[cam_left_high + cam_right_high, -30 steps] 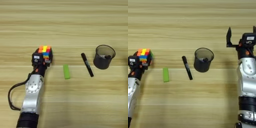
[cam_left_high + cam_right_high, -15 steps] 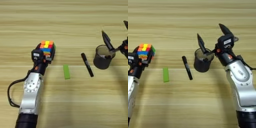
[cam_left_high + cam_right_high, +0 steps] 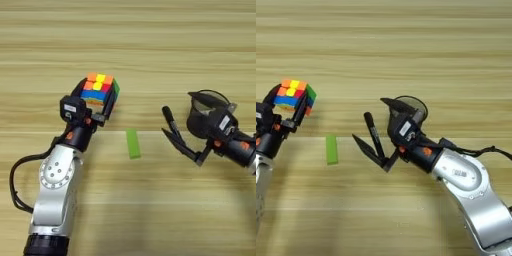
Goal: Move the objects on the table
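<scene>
At left: left claw clamps cube | right claw apart, high above marker

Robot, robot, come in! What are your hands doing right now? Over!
Left gripper shut on puzzle cube. Right gripper open, fingers well above black marker and pen cup. Green block lies untouched between. Nothing in the way.

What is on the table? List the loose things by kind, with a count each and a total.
Puzzle cube: 1
Green block: 1
Black marker pen: 1
Black mesh pen cup: 1
Total: 4
</scene>
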{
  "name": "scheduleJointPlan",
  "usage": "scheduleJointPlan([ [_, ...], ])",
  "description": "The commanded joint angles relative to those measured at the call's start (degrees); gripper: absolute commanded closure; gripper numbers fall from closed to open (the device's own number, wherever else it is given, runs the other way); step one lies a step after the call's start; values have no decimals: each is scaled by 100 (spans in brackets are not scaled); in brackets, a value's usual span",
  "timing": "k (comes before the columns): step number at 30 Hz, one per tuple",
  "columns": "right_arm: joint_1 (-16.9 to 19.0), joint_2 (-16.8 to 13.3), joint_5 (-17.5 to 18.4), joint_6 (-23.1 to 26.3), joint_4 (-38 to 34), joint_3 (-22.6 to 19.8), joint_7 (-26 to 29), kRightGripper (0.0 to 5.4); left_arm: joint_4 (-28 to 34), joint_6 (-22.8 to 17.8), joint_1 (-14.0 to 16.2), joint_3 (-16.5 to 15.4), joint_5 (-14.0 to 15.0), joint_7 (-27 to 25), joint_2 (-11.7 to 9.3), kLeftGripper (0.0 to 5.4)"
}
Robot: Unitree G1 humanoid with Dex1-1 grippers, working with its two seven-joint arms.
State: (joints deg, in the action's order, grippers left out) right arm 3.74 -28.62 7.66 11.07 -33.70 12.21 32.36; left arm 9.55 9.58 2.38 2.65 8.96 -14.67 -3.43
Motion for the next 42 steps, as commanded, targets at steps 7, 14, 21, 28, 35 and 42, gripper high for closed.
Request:
scheduleJointPlan([
  [7, -163, 476, -1223, -603, 851, 700, -576, 0, 7, -191, 200, 761, -210, -136, 125, 212],
  [14, -204, 1024, -1427, -913, 1472, 808, -981, 0, -30, -230, 352, 1221, -322, -220, 167, 212],
  [21, -186, 1203, -1359, -997, 1607, 768, -954, 0, -23, -233, 430, 1438, -354, -275, 158, 212],
  [28, -189, 1295, -1339, -1033, 1675, 739, -930, 0, -68, -213, 449, 1545, -388, -307, 149, 212],
  [35, -237, 1348, -1328, -1088, 1821, 704, -927, 0, -81, -224, 460, 1659, -400, -414, 138, 212],
  [42, -267, 1396, -1244, -1113, 1926, 657, -904, 0, -88, -248, 460, 1714, -407, -449, 147, 212],
])
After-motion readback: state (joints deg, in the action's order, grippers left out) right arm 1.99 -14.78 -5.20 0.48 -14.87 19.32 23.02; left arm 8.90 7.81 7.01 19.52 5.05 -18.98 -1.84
